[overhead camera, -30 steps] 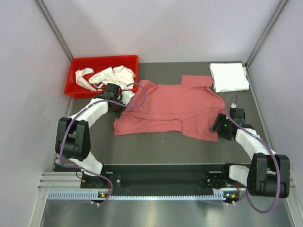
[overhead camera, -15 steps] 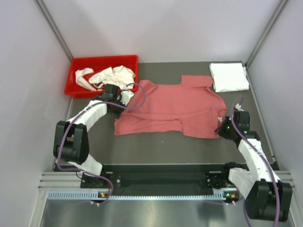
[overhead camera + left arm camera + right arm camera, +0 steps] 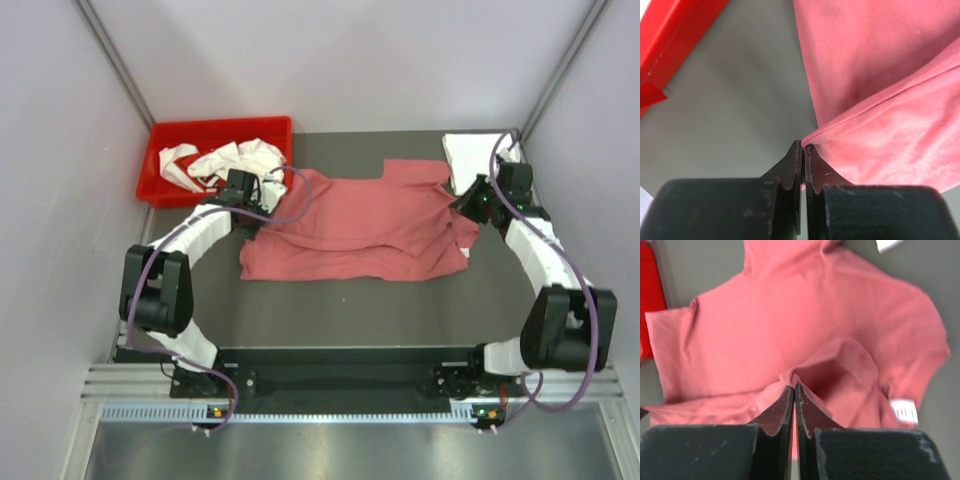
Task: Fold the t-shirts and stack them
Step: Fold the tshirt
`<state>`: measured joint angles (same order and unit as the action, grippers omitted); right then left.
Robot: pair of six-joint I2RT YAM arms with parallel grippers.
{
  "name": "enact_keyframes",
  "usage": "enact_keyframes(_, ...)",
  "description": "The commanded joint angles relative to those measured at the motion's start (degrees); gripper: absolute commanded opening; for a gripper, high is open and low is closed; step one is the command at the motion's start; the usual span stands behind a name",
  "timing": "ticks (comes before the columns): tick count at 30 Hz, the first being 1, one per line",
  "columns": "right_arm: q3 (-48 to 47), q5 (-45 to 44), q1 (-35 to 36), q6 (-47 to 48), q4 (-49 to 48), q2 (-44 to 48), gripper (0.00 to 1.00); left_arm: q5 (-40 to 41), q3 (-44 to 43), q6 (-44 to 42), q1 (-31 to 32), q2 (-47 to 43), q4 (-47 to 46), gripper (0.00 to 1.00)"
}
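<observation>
— Grey counter: where's your pink t-shirt?
— Mid-counter. Your left claw pinches its hem at ten o'clock; your right claw pinches a raised fold at two o'clock.

Arms white-shelled, black joints, purple cables; gripper fingers black, smooth inner edges.

Upper right, the right arm hides much of the white t-shirt; the left wrist view crops the red bin.
</observation>
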<state>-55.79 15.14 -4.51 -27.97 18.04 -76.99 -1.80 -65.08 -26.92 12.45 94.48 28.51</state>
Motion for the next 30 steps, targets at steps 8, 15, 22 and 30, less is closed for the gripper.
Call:
enact_keyframes(8,-18.1,-1.4,1.9,-6.1,-9.7,-20.5,0.09,4.0,-3.5,-0.3,0.6,3.5,-4.1,0.00)
enact_keyframes(15,-29.5,-7.6,2.4,-2.0,-2.4,-28.0,0.51,4.7,-4.6,0.3,0.7,5.2,-4.3,0.09)
enact_keyframes(22,-9.5,-18.4,2.4,7.2,1.6,-8.7,0.56,2.1,-2.8,3.6,0.3,-4.1,2.0,0.78)
enact_keyframes(30,7.4,-15.5,1.3,7.9,2.1,-2.5,0.51,2.2,7.7,8.2,-1.5,-7.1,3.7,0.78)
